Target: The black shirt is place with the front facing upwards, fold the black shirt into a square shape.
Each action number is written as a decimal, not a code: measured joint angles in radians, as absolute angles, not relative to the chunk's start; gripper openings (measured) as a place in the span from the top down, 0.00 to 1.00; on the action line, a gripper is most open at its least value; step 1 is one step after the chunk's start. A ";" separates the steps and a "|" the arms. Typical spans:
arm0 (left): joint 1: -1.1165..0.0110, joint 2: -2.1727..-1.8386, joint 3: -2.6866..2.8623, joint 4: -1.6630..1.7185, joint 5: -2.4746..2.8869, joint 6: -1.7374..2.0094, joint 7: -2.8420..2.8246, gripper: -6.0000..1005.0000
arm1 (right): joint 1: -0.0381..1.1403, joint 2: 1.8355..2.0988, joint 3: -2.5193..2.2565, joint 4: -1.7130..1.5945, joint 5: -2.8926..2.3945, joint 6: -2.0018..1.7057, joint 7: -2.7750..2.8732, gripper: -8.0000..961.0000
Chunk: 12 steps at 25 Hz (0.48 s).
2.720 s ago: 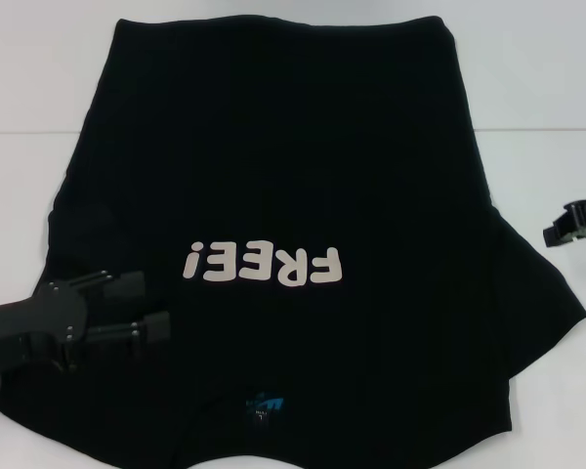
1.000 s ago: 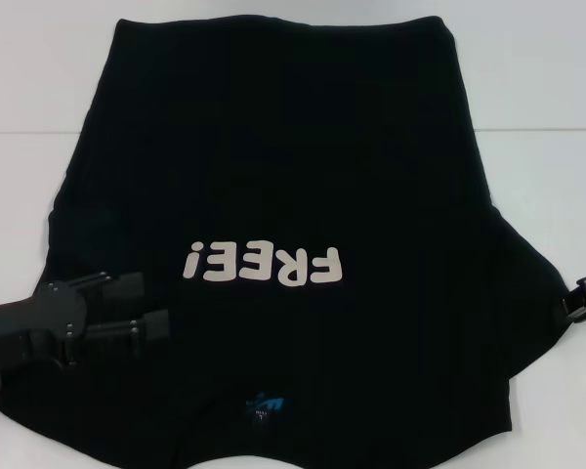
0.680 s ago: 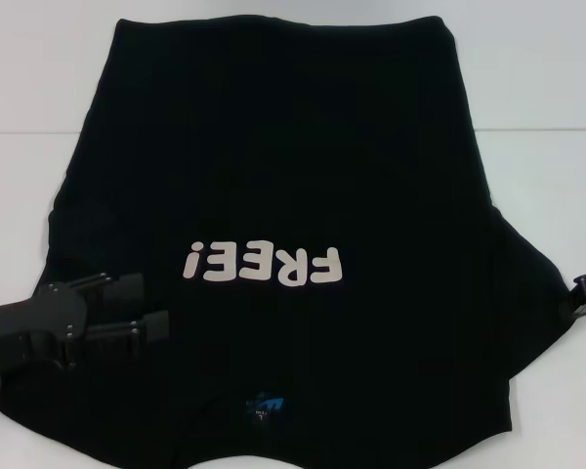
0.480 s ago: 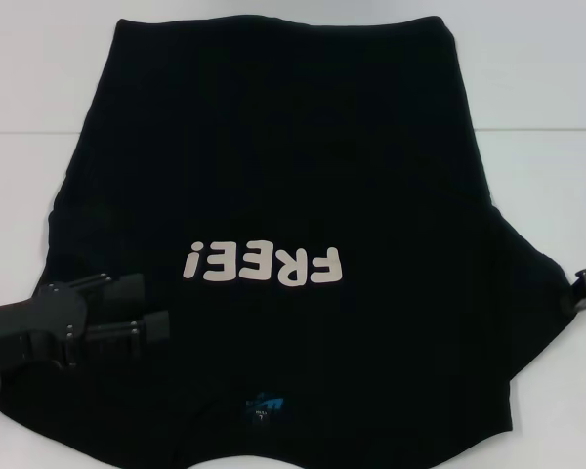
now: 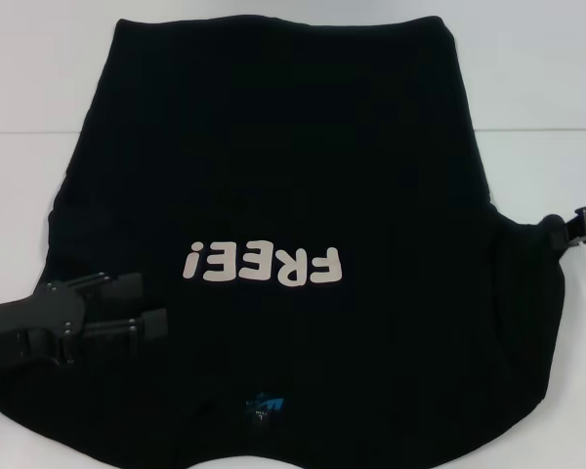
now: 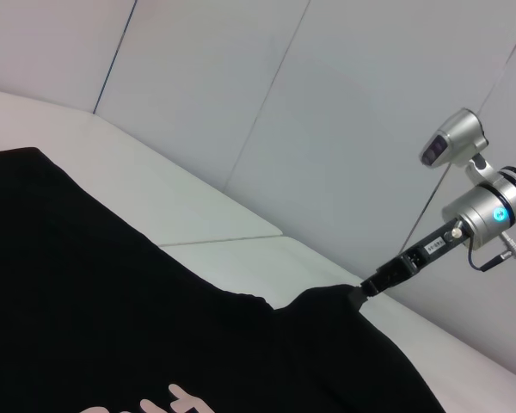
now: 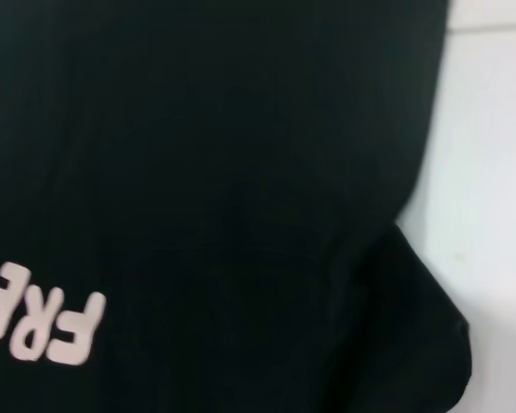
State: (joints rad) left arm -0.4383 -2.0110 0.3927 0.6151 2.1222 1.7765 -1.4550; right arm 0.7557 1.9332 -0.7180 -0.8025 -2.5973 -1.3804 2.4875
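Black shirt (image 5: 273,176) lies spread front-up across the white tabletop (image 5: 20,88). Left pincer (image 5: 154,305) sits over its left sleeve, fingers apart. Right pincer (image 5: 557,228) is clamped on the right sleeve edge, lifting it.

Shirt: the black shirt (image 6: 112,292) covers the white table (image 6: 232,258), pale lettering near its middle.
Right gripper: the right gripper (image 6: 367,288) meets the raised sleeve tip.
Backdrop: grey wall panels (image 6: 327,112).
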 joint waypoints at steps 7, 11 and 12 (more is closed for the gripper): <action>-0.440 -2.009 0.394 0.615 2.123 1.776 -1.457 0.12 | 0.799 1.954 -0.731 -0.788 -2.592 -1.380 2.444 0.97; -0.441 -2.009 0.394 0.615 2.123 1.775 -1.457 0.12 | 0.839 1.971 -0.743 -0.757 -2.592 -1.384 2.410 0.97; -0.442 -2.009 0.394 0.615 2.123 1.775 -1.457 0.12 | 0.846 1.974 -0.747 -0.751 -2.592 -1.387 2.406 0.97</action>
